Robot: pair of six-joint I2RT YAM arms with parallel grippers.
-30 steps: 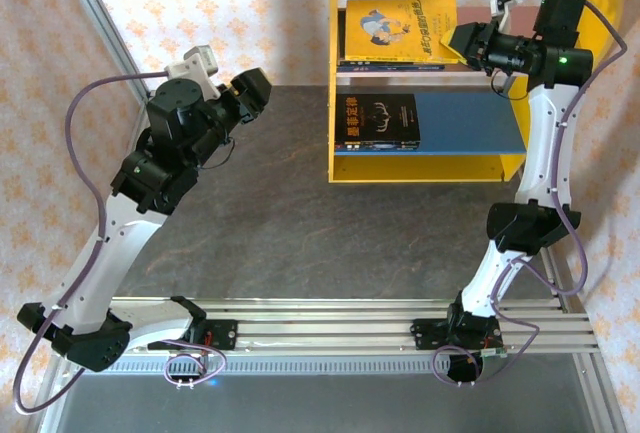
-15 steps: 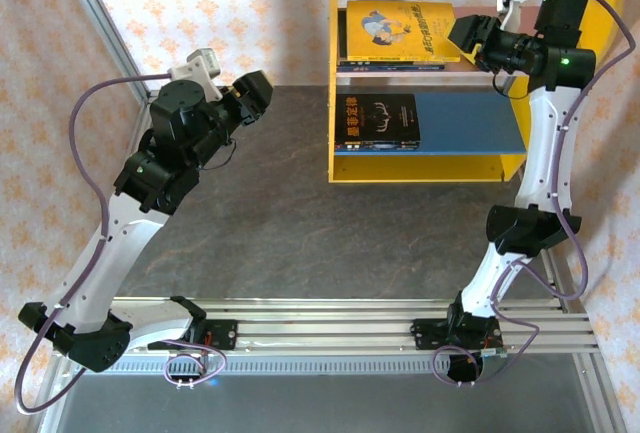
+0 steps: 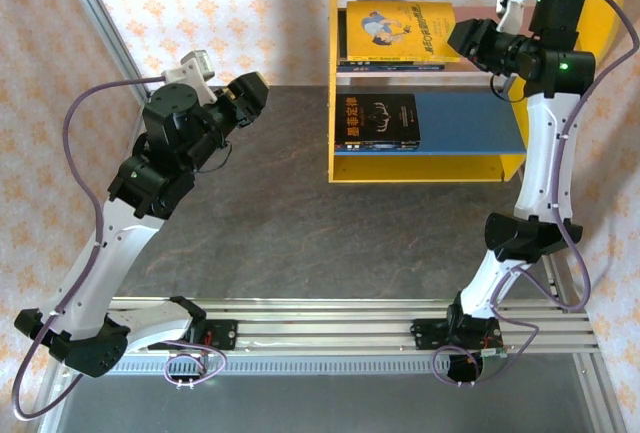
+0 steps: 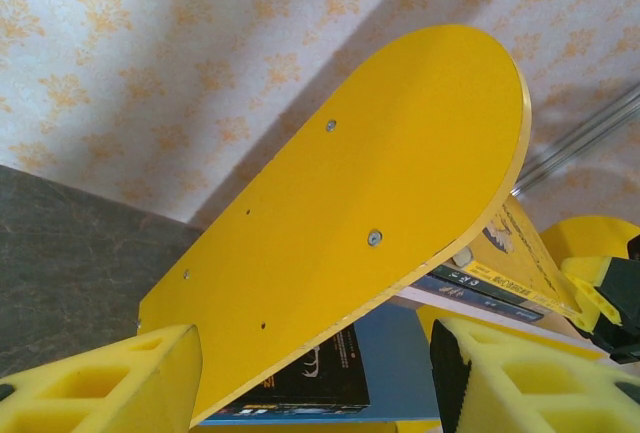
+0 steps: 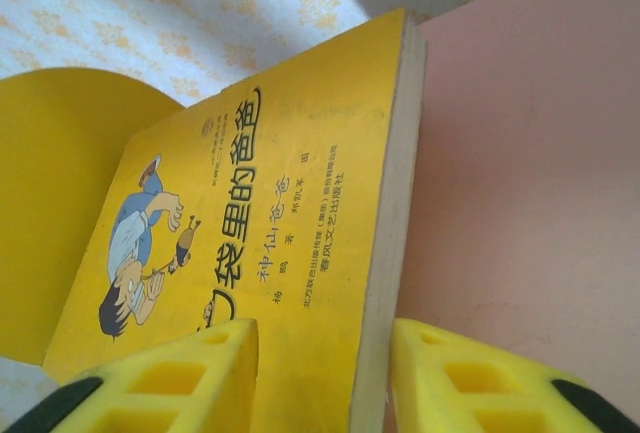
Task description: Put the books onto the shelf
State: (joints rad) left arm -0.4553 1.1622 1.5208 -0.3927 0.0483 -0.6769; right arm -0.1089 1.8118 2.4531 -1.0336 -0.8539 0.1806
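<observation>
Two books show their covers on the shelf [image 3: 430, 168]: the yellow book [image 3: 400, 28] lies on top of a small stack on the pink upper board [image 5: 530, 153], and a black book [image 3: 378, 120] lies on the blue lower board [image 3: 470, 118]. My right fingers [image 5: 160, 383] stand apart at the yellow book's right edge, gripping nothing. My left fingers [image 4: 100, 383] hang wide apart and empty over the table [image 3: 280, 223], well left of the shelf.

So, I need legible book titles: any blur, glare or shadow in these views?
Right wrist: yellow book sharp, title evenly lit. Left wrist: shelf panel crisp, a soft shadow on the wallpaper beside it. Top external: black book small, title glare-free.
</observation>
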